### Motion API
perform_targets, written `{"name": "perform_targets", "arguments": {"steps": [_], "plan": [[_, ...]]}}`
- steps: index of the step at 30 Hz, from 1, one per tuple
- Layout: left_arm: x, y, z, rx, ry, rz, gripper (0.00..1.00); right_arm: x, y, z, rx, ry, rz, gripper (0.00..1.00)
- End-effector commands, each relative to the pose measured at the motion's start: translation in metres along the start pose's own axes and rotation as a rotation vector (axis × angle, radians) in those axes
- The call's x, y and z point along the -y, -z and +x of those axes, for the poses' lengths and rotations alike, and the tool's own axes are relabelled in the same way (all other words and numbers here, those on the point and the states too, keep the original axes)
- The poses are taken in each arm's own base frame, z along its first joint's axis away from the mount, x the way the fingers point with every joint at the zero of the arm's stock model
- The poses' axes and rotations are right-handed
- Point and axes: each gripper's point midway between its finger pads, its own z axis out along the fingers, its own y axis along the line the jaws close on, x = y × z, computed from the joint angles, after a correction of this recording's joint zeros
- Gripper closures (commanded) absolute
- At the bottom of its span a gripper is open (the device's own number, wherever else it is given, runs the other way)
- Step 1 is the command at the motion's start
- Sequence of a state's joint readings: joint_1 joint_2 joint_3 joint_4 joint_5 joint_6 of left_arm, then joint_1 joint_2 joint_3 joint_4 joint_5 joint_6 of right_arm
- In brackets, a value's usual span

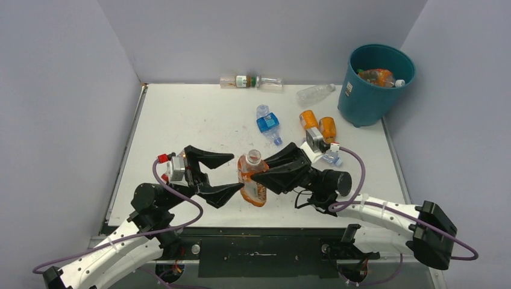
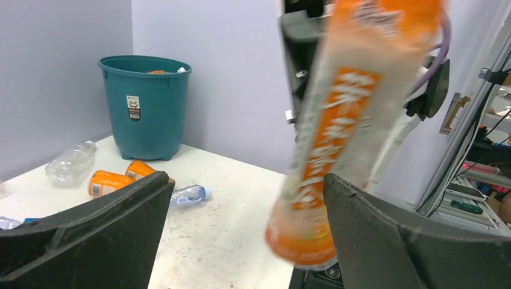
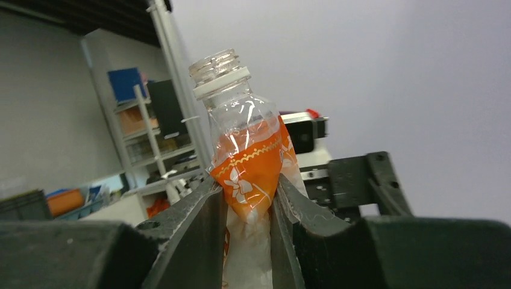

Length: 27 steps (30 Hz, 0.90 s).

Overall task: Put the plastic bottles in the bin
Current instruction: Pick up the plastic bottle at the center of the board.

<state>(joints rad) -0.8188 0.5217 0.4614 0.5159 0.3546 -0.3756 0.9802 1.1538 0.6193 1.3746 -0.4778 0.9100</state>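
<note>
Orange-labelled bottle [image 1: 252, 179] up off the table [image 1: 181, 126], pinched in the right gripper [image 1: 264, 173].

Bottle uncapped, neck up and tilted, upper body crushed in where the right jaws clamp it. Left gripper [image 1: 236, 173] just beside it on the left, jaws spread wide, holding nothing; from the left wrist the bottle's base hangs close to one finger, contact unclear. Bin [image 1: 367, 99] at the table's far right corner, well apart from the held bottle, an orange bottle [image 1: 376, 77] lying inside. Loose on the table: blue-labelled bottle [image 1: 267, 123], two orange cans [image 1: 308, 119] side by side, a clear bottle [image 1: 314, 93] near the bin, two more bottles [image 1: 250, 81] end to end at the back wall.
</note>
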Motion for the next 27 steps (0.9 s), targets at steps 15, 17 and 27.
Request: {"name": "perform_targets", "arguments": {"steps": [15, 17, 27], "plan": [[0.073, 0.005, 0.019, -0.13, 0.161, 0.466, 0.04, -0.036, -0.013, 0.011, -0.058, 0.018, -0.157, 0.95], [0.074, 0.005, 0.021, -0.141, 0.16, 0.48, 0.01, -0.035, -0.013, 0.011, -0.041, 0.005, -0.167, 0.95], [0.073, 0.003, 0.031, -0.19, 0.127, 0.472, 0.68, -0.018, -0.01, 0.011, -0.009, 0.019, -0.081, 0.95]]}}
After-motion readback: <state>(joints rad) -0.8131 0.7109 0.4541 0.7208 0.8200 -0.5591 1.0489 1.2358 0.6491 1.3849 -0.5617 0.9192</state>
